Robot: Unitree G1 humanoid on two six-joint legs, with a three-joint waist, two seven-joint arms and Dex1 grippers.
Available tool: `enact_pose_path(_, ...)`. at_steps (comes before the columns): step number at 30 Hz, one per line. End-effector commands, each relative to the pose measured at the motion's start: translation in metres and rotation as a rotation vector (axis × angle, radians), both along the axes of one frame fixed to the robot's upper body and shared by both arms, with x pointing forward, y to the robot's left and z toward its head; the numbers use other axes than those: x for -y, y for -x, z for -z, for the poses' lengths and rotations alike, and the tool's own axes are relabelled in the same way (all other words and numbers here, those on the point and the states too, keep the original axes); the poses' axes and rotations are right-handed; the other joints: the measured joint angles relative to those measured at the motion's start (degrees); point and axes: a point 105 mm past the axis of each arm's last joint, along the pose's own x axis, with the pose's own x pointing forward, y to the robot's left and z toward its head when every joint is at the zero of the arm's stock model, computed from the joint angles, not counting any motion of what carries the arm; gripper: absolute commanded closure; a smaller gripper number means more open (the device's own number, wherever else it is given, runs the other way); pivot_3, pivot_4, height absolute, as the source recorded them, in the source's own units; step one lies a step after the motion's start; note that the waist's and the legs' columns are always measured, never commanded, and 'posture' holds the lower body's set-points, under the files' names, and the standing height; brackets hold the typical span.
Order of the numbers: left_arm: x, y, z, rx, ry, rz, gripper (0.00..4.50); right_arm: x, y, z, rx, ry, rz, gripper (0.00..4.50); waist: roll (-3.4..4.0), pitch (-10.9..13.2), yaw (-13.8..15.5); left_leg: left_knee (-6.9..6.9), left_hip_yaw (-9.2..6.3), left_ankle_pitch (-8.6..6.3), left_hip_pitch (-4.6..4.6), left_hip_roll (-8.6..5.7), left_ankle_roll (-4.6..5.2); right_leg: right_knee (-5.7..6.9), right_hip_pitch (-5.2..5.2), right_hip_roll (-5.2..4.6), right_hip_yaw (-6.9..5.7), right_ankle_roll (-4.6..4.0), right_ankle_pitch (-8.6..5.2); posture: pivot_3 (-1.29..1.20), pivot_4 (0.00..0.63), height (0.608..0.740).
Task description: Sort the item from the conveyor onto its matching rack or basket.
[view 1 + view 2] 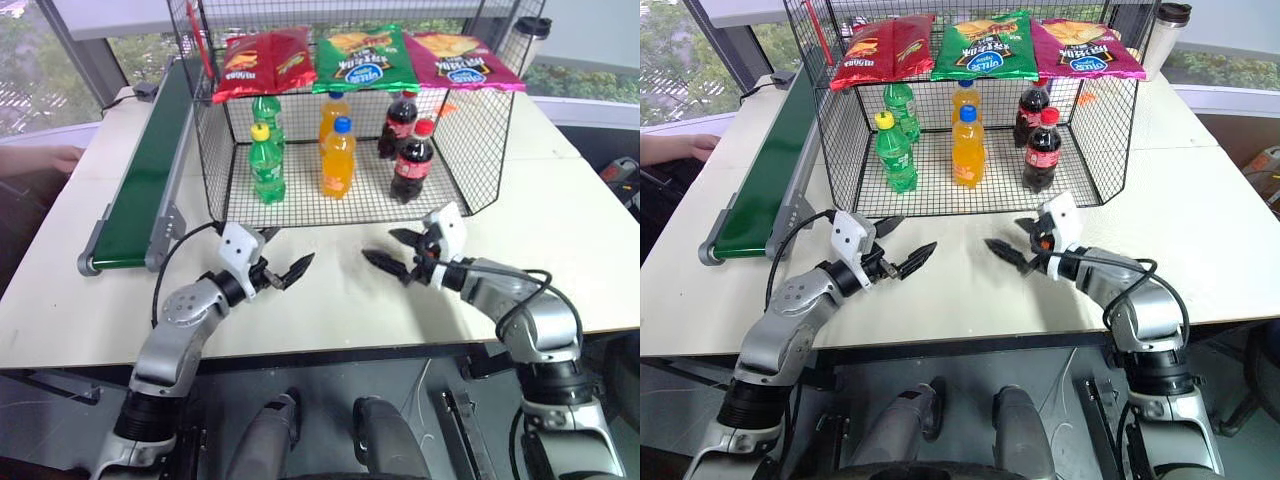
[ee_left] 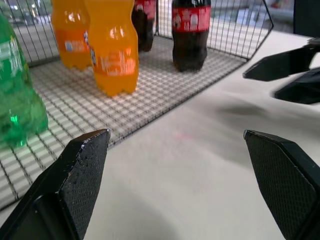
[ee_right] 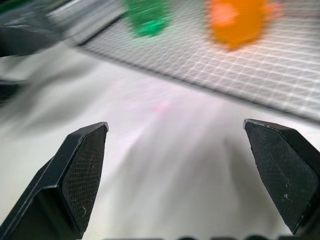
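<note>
Right gripper (image 1: 395, 250): jaws spread wide and empty, hanging over the bare table (image 1: 560, 220) just in front of the cage's open side.
Left gripper (image 1: 283, 262): likewise spread wide, holding nothing, facing the right gripper across a bare stretch of table, also just in front of the cage.
Cage (image 1: 480, 130): black wire mesh, the landmark for everything here; three crisp bags (image 1: 365, 55) lay on its top shelf.
Cola bottle (image 1: 412, 162): stood upright on the cage floor at its right front, a second cola bottle (image 1: 399, 124) just behind it; the sort looked done, though I cannot tell which of the two was the one sorted.
Neighbours: orange-drink bottles (image 1: 338, 158) in the cage's middle, green bottles (image 1: 266, 163) at its left.
Conveyor (image 1: 150, 170): ran along the cage's left side, its belt bare.
Handling: probably a full bottle, so fairly heavy for its size; smooth, rounded plastic, likely slippery and slightly yielding but not fragile.
Hold: best taken across the labelled waist, jaws square to it, and kept upright, since it is tall and would tip easily.
Left wrist view: showed the cola bottle's base (image 2: 190, 35) resting flat on the mesh, close up, and the right gripper's fingertips (image 2: 280, 62) opposite.
Eye views: gave the whole layout, including a person's hand (image 1: 45, 158) on the far side of the conveyor from the cage.
</note>
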Motion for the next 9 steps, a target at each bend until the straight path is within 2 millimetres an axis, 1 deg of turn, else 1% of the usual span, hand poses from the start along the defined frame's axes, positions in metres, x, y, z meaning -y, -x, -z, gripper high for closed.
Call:
enact_pose_path(1, -0.0051, 0.0033, -0.0085, 0.039, -0.019, -0.015, 0.0, -0.0098, 0.0056, -0.0057, 0.032, -0.012, -0.04, 0.01, 0.0, 0.0, 0.1, 0.0, -0.01, 0.0, 0.0, 0.0, 0.0, 0.0, 0.0, -0.01, 0.0, 0.0, 0.0, 0.0, 0.15, 0.738)
enact_pose_path(9, -0.0078, 0.0078, -0.0045, 0.019, -0.037, -0.018, 0.0, -0.0125, 0.0028, 0.0002, 0.028, 0.001, -0.043, 0.01, -0.01, 0.0, 0.2, -0.01, -0.01, -0.01, -0.03, -0.01, -0.01, -0.06, -0.01, -0.02, -0.01, -0.02, 0.01, 0.0, 0.15, 0.738)
